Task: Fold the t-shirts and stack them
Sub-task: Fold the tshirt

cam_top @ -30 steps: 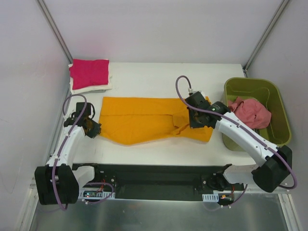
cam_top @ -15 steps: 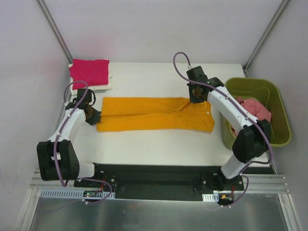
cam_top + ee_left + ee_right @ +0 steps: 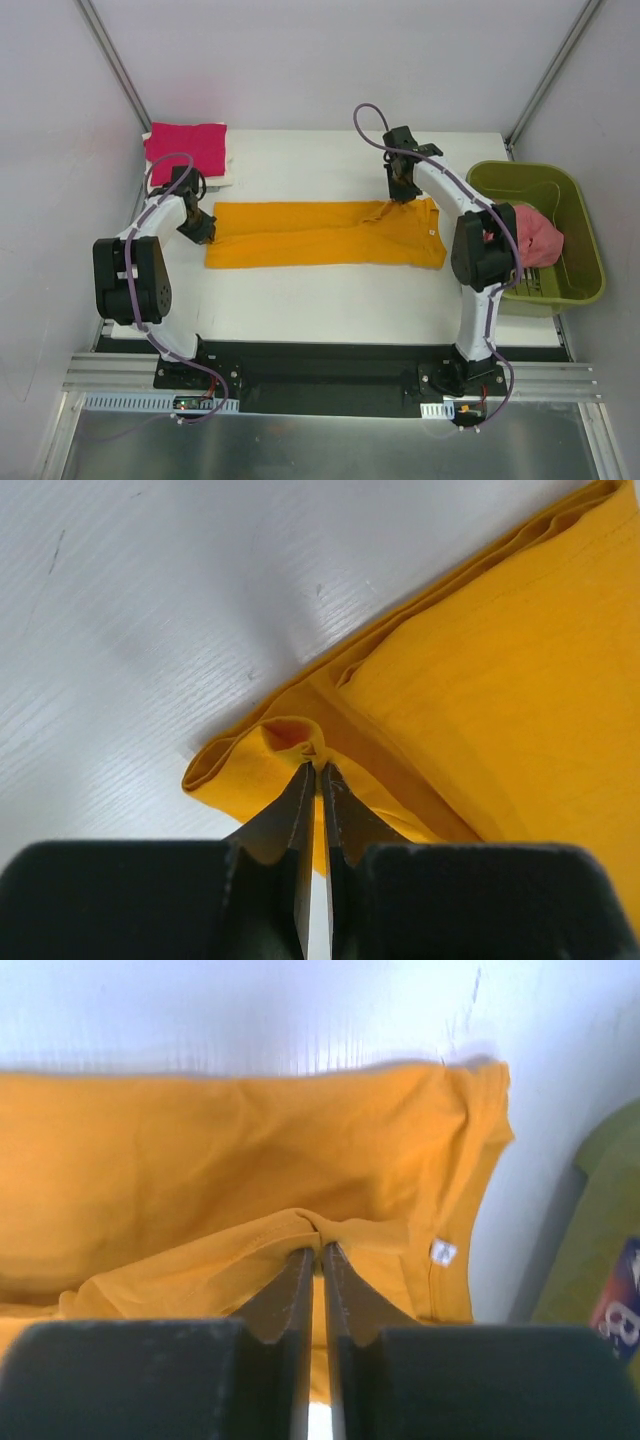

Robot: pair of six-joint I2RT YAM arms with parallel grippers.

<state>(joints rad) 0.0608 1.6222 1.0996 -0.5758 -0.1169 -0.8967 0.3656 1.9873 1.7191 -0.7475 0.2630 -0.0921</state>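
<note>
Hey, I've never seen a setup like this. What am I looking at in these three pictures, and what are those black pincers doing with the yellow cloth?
These are two white robot arms bolted at the near edge of a table. The wide picture comes from a fixed camera above and behind them. The two close-ups come from a camera on each wrist, looking along that arm's black fingers. An orange-yellow t-shirt lies folded lengthwise on the table. The left gripper is shut on a pinch of its left end, and the right gripper on a pinch near its right end. At the far left corner a folded magenta t-shirt sits on a white t-shirt. A salmon-pink t-shirt lies crumpled in the olive-green bin.
</note>
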